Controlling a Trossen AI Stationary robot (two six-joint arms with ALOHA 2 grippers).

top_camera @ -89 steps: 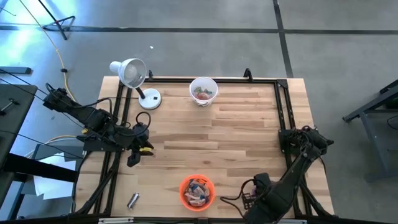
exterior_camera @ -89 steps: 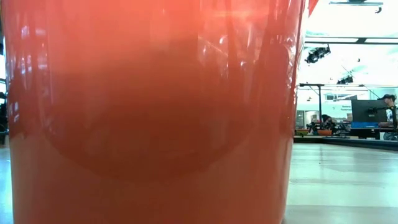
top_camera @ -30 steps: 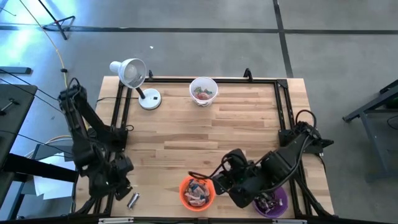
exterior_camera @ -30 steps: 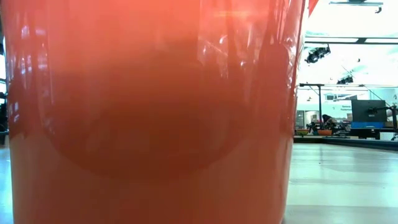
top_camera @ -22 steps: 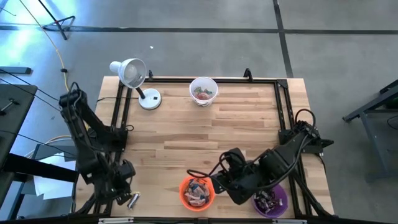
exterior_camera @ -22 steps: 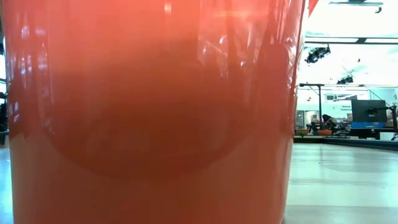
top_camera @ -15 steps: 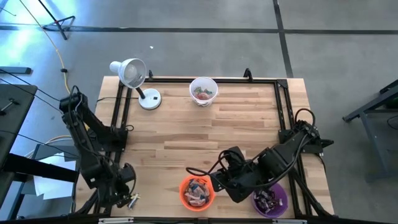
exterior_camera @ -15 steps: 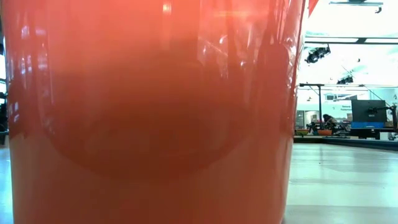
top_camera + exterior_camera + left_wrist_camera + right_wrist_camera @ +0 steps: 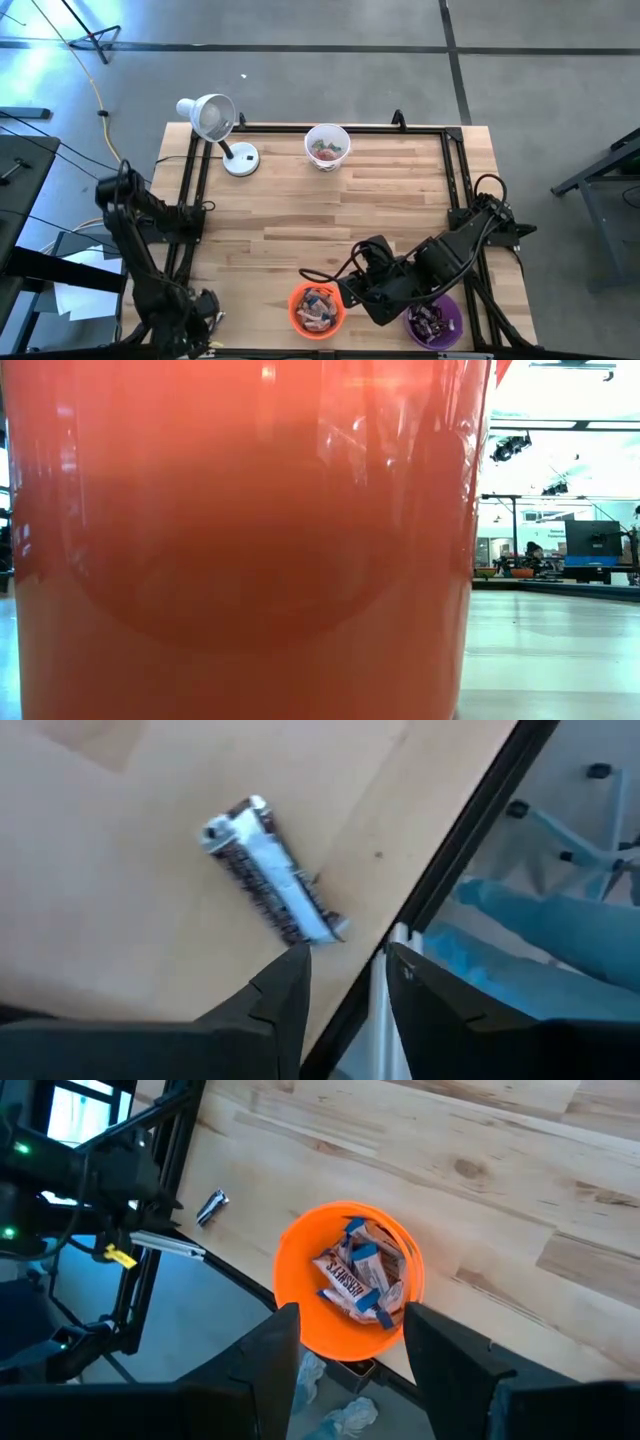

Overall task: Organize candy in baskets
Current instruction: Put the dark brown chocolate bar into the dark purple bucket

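Observation:
One silver and dark brown candy bar lies flat on the wood at the table's near left corner, beside the black frame rail. My left gripper hangs just above it, pointing steeply down, open, with its fingertips short of the bar's near end. Three baskets stand on the table: white at the far middle, orange at the near middle, purple at the near right, each with candy inside. My right gripper is open with nothing between its fingers, high over the orange basket's right side.
A white desk lamp stands at the far left corner. A black frame rail runs along the table's edges, close to the loose bar. The orange basket fills most of the low view. Bare wood lies in the table's middle.
My left gripper has gone down and toward the table's near edge, closing in on the loose candy bar at the near left corner, and has tipped more steeply downward. The bar has stayed where it was.

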